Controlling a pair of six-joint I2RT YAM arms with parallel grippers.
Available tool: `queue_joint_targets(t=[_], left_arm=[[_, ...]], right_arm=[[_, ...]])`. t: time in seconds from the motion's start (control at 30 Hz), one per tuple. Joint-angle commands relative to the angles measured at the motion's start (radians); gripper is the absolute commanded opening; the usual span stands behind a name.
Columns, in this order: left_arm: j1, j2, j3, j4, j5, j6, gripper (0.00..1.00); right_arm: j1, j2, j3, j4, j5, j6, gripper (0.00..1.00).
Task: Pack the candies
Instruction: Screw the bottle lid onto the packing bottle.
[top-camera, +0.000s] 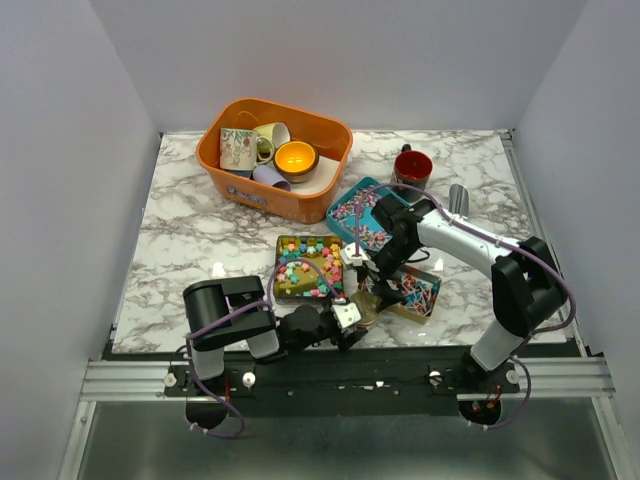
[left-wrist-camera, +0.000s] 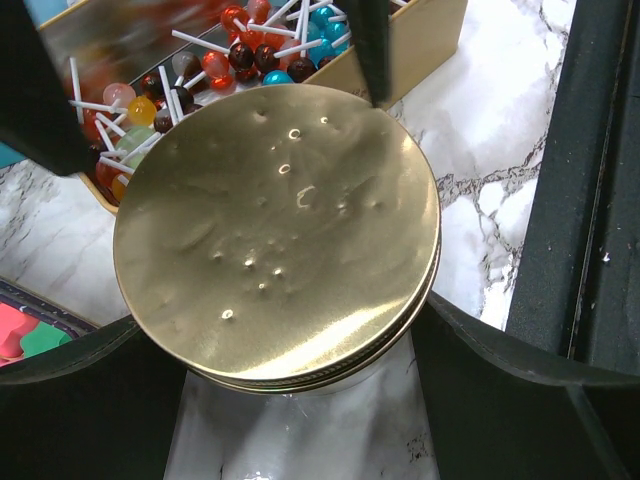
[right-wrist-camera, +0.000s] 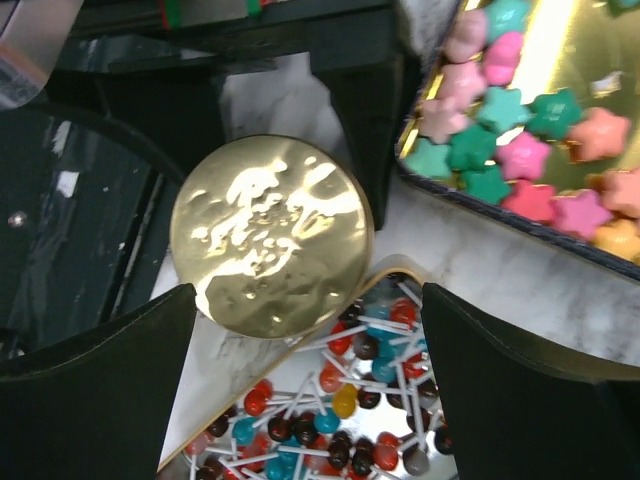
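Observation:
Pastel star candies (top-camera: 306, 266) fill a dark tin; they also show in the right wrist view (right-wrist-camera: 520, 150). Small lollipops (top-camera: 418, 290) lie in a gold tin, seen in the right wrist view (right-wrist-camera: 350, 420) and the left wrist view (left-wrist-camera: 230, 60). My left gripper (top-camera: 352, 320) (left-wrist-camera: 280, 315) is shut on a round gold disc-shaped tin (left-wrist-camera: 275, 230) (right-wrist-camera: 270, 235), low over the table beside the lollipop tin. My right gripper (top-camera: 372, 275) (right-wrist-camera: 308, 300) is open and empty, above the corner of the lollipop tin and the disc.
A teal tin (top-camera: 358, 210) of small pink, white and blue candies lies behind the star tin. An orange bin (top-camera: 228, 180) with cups stands at the back. A red cup (top-camera: 412, 165) and a silver object (top-camera: 458, 200) stand at the back right.

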Motion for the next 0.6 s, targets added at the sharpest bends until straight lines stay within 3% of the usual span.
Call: queue_joint_targets(t=[0.0, 0.57], left_arm=[[0.016, 0.018, 0.002, -0.066, -0.070, 0.029, 0.00], [0.039, 0.029, 0.014, -0.086, -0.081, -0.005, 0.00]], right_arm=[[0.009, 0.056, 0.021, -0.163, -0.013, -0.136, 1.00], [0.011, -0.098, -0.178, -0.058, 0.117, -0.032, 0.98]])
